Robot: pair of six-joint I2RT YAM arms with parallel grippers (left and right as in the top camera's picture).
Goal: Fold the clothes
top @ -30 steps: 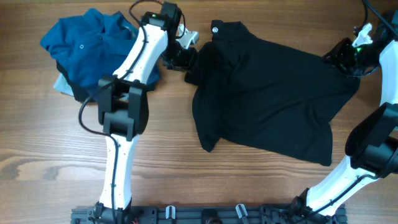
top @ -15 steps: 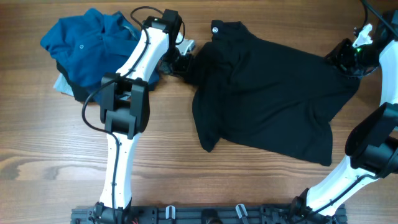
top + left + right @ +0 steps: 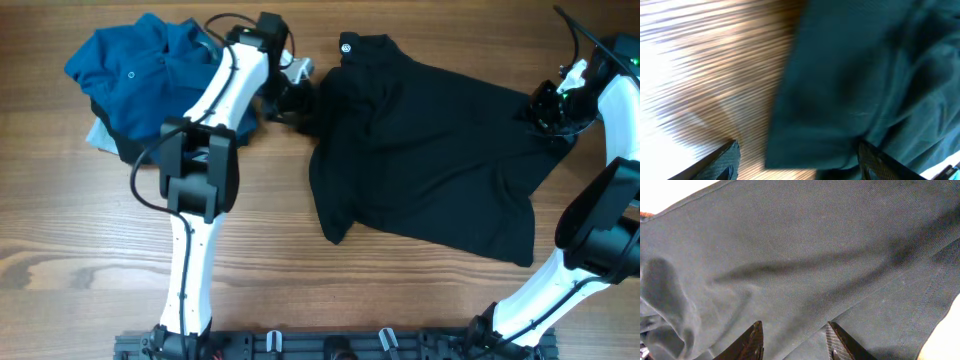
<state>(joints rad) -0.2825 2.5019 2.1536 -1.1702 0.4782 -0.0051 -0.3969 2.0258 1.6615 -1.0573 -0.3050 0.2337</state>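
**Black shirt spread out, both grippers at its edges**

The large black short-sleeved collared shirt [image 3: 430, 170] lies open on the wooden table [image 3: 80, 240], from the centre to the right of the overhead view. A sleeve is at the upper centre. On the sleeve there is a small white round logo [image 3: 347, 43]; any lettering is too small to read.

The left gripper [image 3: 292, 95] is at the shirt's upper left edge. In the blurred left wrist view its fingers [image 3: 725, 161] are wide apart, with the cloth edge and bare wood between them.

The right gripper [image 3: 545, 108] is at the shirt's right side. Its fingers [image 3: 754, 339] are partly apart over black cloth; I cannot tell if they pinch it.

In the upper left a teal-blue polo [image 3: 140, 65] is heaped on a light-blue garment [image 3: 98, 135] and a dark garment [image 3: 128, 150].
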